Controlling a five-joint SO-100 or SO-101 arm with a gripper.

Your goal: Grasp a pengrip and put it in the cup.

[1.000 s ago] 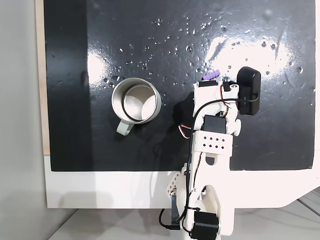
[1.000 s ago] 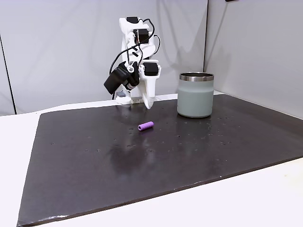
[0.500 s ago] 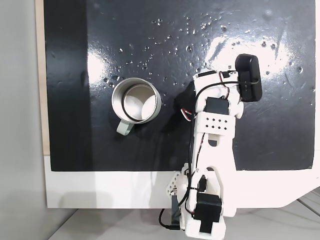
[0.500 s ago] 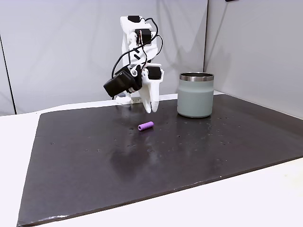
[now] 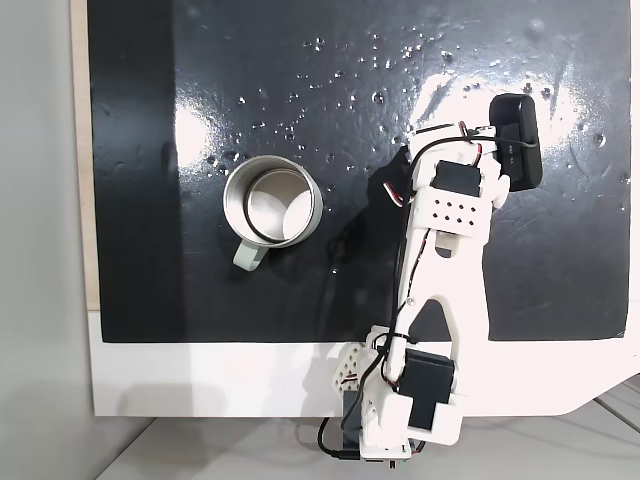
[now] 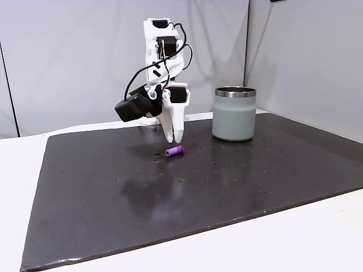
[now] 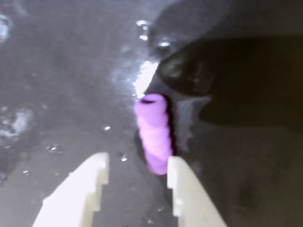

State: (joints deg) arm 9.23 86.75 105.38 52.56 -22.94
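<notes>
Wrist view: tool (image 7: 135, 165) above pengrip (image 7: 154, 132), fingers parted.
Black mat (image 6: 227, 181) on the table (image 6: 317, 232) carries the cup (image 6: 234, 113), upright, well apart from the tool (image 6: 173, 137). The purple pengrip (image 6: 174, 151) lies flat on the mat, just below the spread fingertips, ungrasped.

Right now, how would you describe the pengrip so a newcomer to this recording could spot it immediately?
Start at the black mat and find the grey-green steel cup. In the side fixed view, the pengrip lies left of it, just below the white gripper. It is the one purple item: a tiny ribbed cylinder lying on its side.
</notes>
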